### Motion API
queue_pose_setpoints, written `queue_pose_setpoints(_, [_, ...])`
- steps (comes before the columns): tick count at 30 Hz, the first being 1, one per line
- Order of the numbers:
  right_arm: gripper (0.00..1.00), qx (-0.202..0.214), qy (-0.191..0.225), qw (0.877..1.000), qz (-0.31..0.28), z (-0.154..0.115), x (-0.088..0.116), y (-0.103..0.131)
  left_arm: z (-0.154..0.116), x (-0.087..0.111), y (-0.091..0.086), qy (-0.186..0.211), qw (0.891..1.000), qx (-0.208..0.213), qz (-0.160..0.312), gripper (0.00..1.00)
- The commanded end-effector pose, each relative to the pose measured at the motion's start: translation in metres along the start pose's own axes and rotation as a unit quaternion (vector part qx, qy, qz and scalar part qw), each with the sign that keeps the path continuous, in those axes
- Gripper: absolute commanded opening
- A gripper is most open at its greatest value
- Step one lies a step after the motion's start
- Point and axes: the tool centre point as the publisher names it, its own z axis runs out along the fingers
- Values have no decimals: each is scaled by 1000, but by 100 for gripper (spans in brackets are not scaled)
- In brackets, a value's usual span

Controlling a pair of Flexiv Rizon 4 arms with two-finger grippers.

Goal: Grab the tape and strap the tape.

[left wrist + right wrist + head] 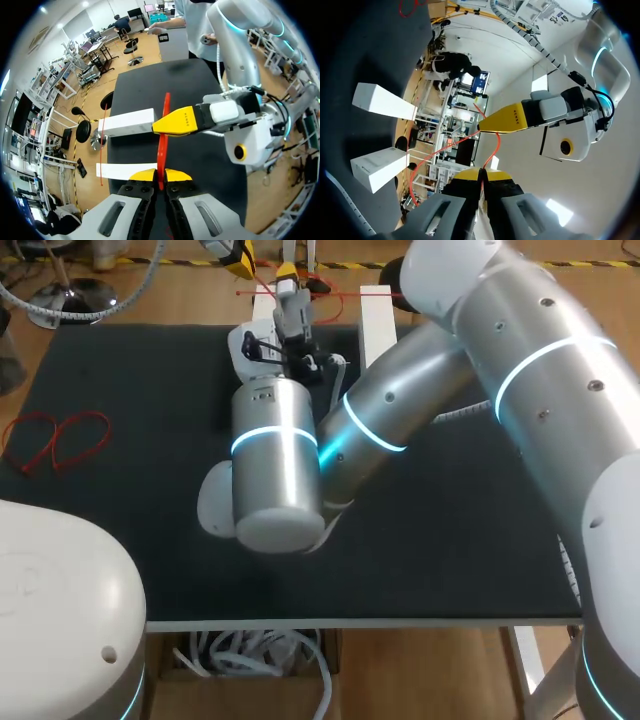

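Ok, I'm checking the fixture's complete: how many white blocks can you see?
2. One white block is beside the right gripper, the other white block beside the left gripper; both grippers pinch the red strap.

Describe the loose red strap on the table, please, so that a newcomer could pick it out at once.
Start at the black table in the head view and go to its edge on my left arm's side. There a thin red strap lies in flat loops. Unlike the other red strap, pinched by the left gripper and right gripper at the far edge, nothing holds it.
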Motion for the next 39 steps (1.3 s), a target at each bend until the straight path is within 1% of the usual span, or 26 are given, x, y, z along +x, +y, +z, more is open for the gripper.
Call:
queue_pose_setpoints(1, [0, -2, 4, 1000, -7, 0, 1, 2, 0, -1, -1, 2, 1000, -2, 0, 0])
queue_pose_setpoints(8, [0, -2, 10, 1000, -20, 0, 5, -1, 0, -1, -1, 2, 1000, -2, 0, 0])
queue_pose_setpoints(12, [0, -11, 9, 999, -37, 1, 5, -2, 0, -1, -1, 2, 1000, -2, 0, 0])
queue_pose_setpoints(16, [0, -13, 3, 998, -53, 3, 1, -3, 0, -1, -1, 2, 1000, -2, 0, 0])
queue_pose_setpoints(25, [0, -2, -22, 997, -77, 4, -12, -10, 0, -1, -1, 2, 1000, -2, 0, 0])
queue_pose_setpoints(35, [0, -7, -26, 995, -95, 5, -17, -5, 0, -1, -1, 2, 1000, -2, 0, 0])
queue_pose_setpoints(39, [0, -11, -37, 992, -120, 5, -20, -4, 0, -1, -1, 2, 1000, -2, 0, 0])
